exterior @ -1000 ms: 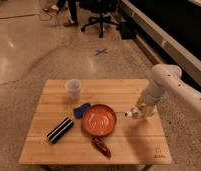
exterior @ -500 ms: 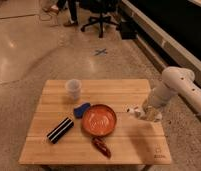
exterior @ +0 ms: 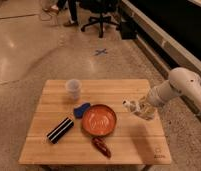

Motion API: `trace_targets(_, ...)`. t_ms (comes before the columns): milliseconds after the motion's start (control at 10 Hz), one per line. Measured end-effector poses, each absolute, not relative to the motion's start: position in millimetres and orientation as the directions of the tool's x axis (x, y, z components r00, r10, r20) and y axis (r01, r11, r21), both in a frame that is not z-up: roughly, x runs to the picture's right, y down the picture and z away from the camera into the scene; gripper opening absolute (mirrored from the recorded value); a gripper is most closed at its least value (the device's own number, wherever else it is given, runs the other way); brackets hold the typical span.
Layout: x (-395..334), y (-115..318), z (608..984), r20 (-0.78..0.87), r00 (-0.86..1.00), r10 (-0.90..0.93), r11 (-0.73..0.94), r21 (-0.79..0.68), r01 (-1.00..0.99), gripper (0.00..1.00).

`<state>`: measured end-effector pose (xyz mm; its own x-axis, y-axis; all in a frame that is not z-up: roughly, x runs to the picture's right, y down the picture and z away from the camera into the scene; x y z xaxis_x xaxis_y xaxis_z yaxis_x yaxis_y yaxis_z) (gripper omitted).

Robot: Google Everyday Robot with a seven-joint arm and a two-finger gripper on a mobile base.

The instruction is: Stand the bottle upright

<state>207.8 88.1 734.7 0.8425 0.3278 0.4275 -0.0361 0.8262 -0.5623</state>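
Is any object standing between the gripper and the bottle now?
Nothing visible does. The gripper is holding the bottle above the table; the orange plate lies beside them, not between.

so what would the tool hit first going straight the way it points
The tool, over the right side of the table, points left and down. The bottle is held at its tip, so not that. The orange plate is beyond, though depth is unclear.

Showing as smooth white casing: a rounded, bulbous joint (exterior: 187, 82) swelling well right of the orange plate (exterior: 99, 121), a thick tubular forearm (exterior: 164, 94) narrowing toward the gripper (exterior: 142, 110), sitting just right of that plate, looking greyer.
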Motion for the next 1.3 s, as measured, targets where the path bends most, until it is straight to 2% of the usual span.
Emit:
trace_targets(600, 205, 85, 734, 0.446, 0.828, 0.34, 0.834, -0.55, -0.046, 0.0)
trace_targets(1300, 191, 94, 750, 0.501, 0.683, 0.531, 0.797, -0.569, -0.202, 0.0)
